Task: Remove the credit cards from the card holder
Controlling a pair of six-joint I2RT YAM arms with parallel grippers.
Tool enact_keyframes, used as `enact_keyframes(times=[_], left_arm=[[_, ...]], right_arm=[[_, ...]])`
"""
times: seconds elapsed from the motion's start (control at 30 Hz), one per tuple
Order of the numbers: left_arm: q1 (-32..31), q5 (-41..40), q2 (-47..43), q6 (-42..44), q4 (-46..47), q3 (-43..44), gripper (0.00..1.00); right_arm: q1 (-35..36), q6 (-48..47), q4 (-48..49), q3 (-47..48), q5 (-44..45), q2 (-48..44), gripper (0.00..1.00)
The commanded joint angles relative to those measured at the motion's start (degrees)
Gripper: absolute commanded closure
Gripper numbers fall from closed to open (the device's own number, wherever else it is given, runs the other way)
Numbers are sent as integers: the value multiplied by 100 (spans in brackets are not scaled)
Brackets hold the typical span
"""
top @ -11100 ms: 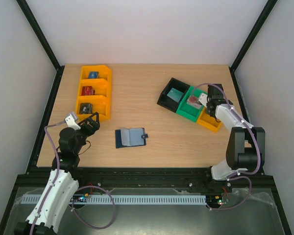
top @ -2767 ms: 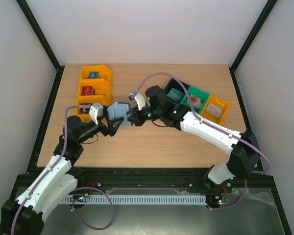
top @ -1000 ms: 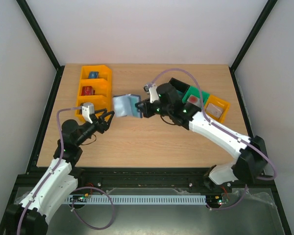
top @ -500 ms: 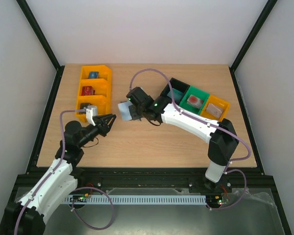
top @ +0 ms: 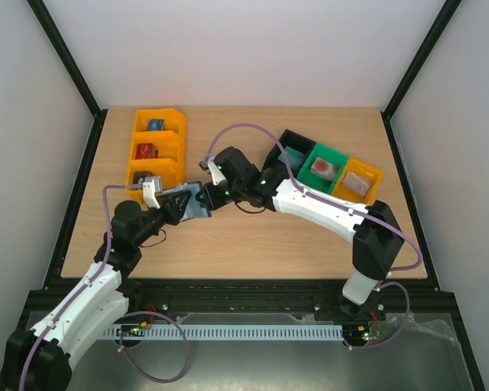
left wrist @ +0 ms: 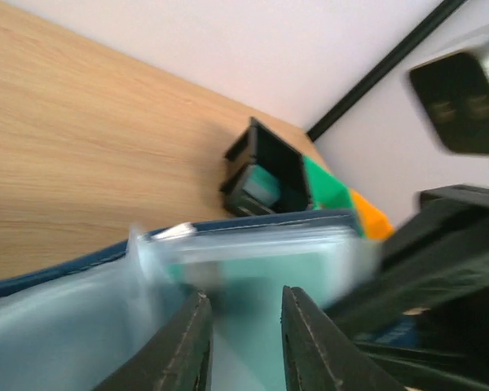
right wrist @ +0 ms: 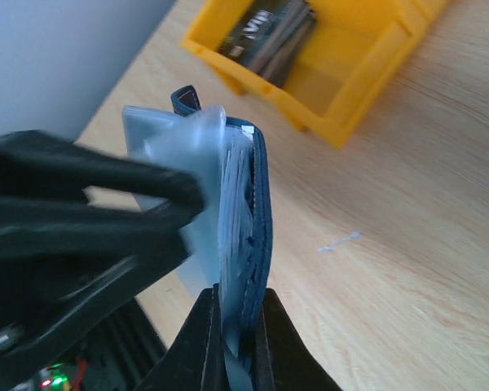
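My right gripper (top: 209, 194) (right wrist: 238, 292) is shut on the lower edge of the dark navy card holder (top: 194, 204) (right wrist: 257, 204) and holds it upright above the table. Its pale inner panels and the credit cards (right wrist: 235, 195) show edge-on, facing left. My left gripper (top: 182, 203) (left wrist: 244, 293) points at that inner face. Its jaws stand a narrow gap apart, and the face of a teal credit card (left wrist: 306, 269) shows through the gap. The holder's navy rim (left wrist: 244, 221) runs above the card. A left fingertip (right wrist: 183, 191) overlaps the pale panel.
An orange three-part bin (top: 155, 155) (right wrist: 342, 73) stands at the back left, just behind the grippers. A black bin (top: 284, 151) (left wrist: 269, 175), a green bin (top: 326, 167) and an orange bin (top: 360, 181) sit in a row at the right.
The right arm has brought the holder up and left to the left gripper. The left jaws have narrowed and now reach the holder's inner face.
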Motion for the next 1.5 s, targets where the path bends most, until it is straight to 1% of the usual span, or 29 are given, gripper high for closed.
enact_keyframes(times=[0.0, 0.17, 0.27, 0.33, 0.53, 0.7, 0.9, 1.03, 1.17, 1.23, 1.37, 1.47], left_arm=[[48, -646, -98, 284, -505, 129, 70], [128, -820, -95, 308, -617, 155, 62], [165, -861, -98, 295, -728, 156, 60], [178, -784, -99, 288, -736, 156, 58], [229, -349, -160, 267, -719, 126, 48], [249, -369, -177, 360, -711, 134, 47], [253, -399, -182, 422, -713, 100, 47], [297, -573, -201, 478, -805, 85, 47], [337, -584, -223, 500, -747, 51, 46], [359, -607, -209, 427, -765, 45, 44], [453, -745, -220, 444, -855, 0, 41], [538, -771, -233, 453, -832, 24, 40]], right_arm=[[30, -111, 794, -103, -753, -478, 98], [25, -242, 1048, -286, -1023, -722, 98], [29, -366, 1166, -421, -1158, -886, 98], [23, -468, 1213, -496, -1264, -998, 98], [-106, -523, 1532, -899, -1470, -1413, 98], [-346, -292, 1971, -1230, -2004, -1687, 98], [-578, -118, 2310, -1534, -2245, -1965, 98], [-749, -67, 2272, -1607, -2231, -2081, 98], [-815, -119, 2177, -1603, -2181, -2183, 98], [-837, -185, 2063, -1600, -2093, -2202, 98], [-889, -259, 1810, -1572, -1700, -2119, 98], [-891, -299, 1332, -1328, -1173, -1947, 98]])
